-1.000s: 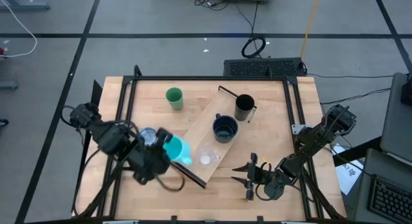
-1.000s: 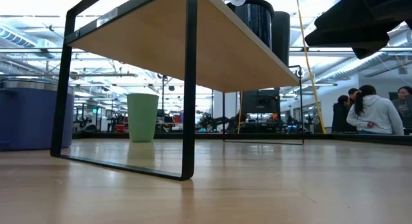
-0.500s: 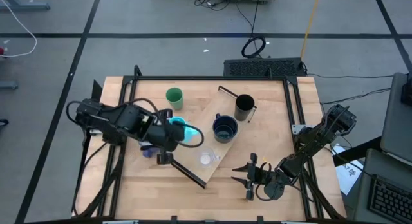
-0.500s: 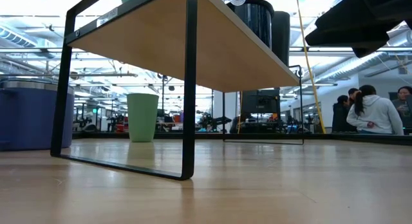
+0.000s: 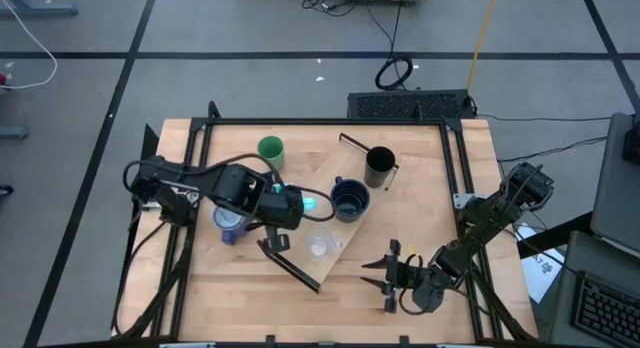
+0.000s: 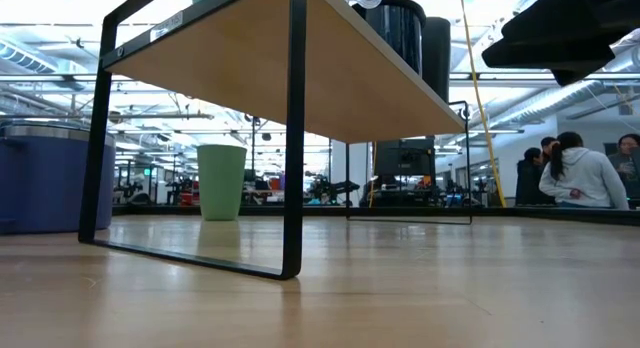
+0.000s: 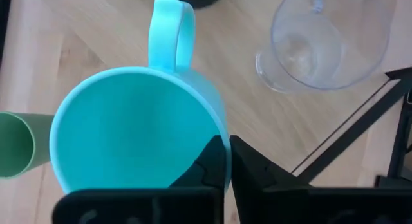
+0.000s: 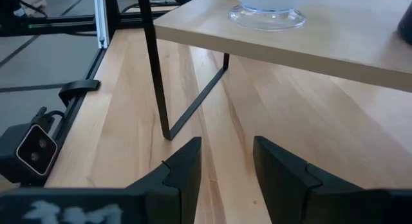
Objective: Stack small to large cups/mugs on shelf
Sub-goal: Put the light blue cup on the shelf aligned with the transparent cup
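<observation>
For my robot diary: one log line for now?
left gripper: shut on cyan mug rim | over shelf | right gripper: open, waiting

The left gripper (image 5: 305, 203) has carried the cyan handled mug (image 5: 296, 202) from the near-left end of the shelf (image 5: 345, 228) further along the board, toward the wide black mug (image 5: 349, 199); the blue-purple mug (image 5: 229, 222) now shows uncovered, probably on the tabletop.

The long light-wood shelf board (image 5: 330, 203) has a smooth matt finish and thin black metal brackets (image 6: 292, 138). The cyan handled plastic mug (image 7: 138, 134) appears smooth and semi-matt. The tiny clear cup (image 7: 325, 44) is glossy, transparent plastic.
</observation>
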`<action>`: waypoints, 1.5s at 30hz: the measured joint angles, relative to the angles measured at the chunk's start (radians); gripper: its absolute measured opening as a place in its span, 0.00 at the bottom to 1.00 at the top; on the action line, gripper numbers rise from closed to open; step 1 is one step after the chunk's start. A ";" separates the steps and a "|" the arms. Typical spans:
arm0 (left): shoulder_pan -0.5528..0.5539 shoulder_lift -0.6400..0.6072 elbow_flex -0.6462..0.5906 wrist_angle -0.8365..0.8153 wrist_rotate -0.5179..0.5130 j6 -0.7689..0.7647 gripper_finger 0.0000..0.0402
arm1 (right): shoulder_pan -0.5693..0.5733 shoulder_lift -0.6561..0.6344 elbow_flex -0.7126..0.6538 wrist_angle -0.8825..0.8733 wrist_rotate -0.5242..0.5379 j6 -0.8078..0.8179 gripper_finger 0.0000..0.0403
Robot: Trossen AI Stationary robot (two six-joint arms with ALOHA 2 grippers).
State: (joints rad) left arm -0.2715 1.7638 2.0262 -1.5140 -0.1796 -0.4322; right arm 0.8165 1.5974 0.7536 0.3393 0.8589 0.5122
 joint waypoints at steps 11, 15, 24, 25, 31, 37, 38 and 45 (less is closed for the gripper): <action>0.007 -0.006 0.000 -0.001 -0.002 -0.165 0.02 | 0.003 0.000 0.000 0.047 0.003 0.050 0.32; 0.007 -0.006 0.000 0.007 -0.003 -0.186 0.02 | 0.009 0.000 0.000 0.047 0.003 0.051 0.32; 0.005 0.001 0.000 0.024 -0.028 -0.202 0.02 | 0.010 0.000 0.000 0.049 0.004 0.048 0.32; 0.005 0.004 0.000 0.024 -0.032 -0.202 0.03 | 0.010 0.000 0.000 0.049 0.004 0.048 0.32; 0.002 0.020 -0.008 0.029 -0.040 -0.202 0.01 | 0.010 0.000 0.000 0.049 0.004 0.051 0.32; 0.000 0.051 -0.024 0.026 -0.033 -0.218 0.04 | 0.011 0.000 0.000 0.049 0.004 0.050 0.32; 0.000 0.051 -0.024 0.024 -0.031 -0.218 0.04 | 0.011 0.000 0.000 0.049 0.004 0.050 0.32; 0.000 0.061 -0.024 0.042 0.001 -0.219 0.02 | 0.011 0.000 0.000 0.048 0.004 0.049 0.32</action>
State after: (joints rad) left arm -0.2714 1.8250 2.0018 -1.4719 -0.1788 -0.6511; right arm 0.8280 1.5974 0.7536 0.3874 0.8627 0.5610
